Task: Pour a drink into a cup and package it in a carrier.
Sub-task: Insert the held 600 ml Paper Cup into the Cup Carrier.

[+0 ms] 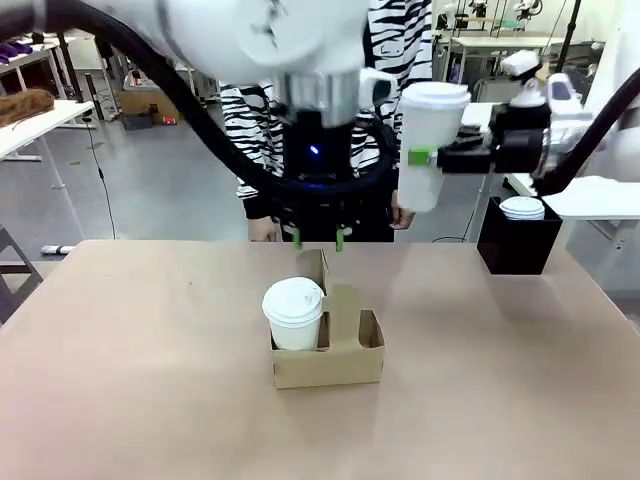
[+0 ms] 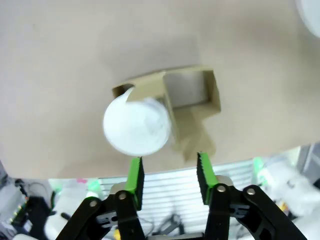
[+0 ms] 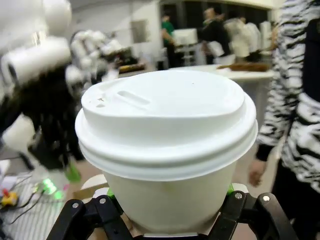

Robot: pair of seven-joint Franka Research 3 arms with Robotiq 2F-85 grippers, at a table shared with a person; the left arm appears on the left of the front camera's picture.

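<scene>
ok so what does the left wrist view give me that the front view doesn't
Left wrist view: a look straight down into the carrier's empty slot, and the open gap between the pads of the left gripper. Front view: the right gripper holding a second lidded cup in the air, the person in a striped top, a black box. Both: the carrier on the table with one lidded cup in a slot.

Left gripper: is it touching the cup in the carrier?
Apart. Front view shows the left gripper, jaws open, above the white cup seated in the carrier, with a clear gap between them.
</scene>
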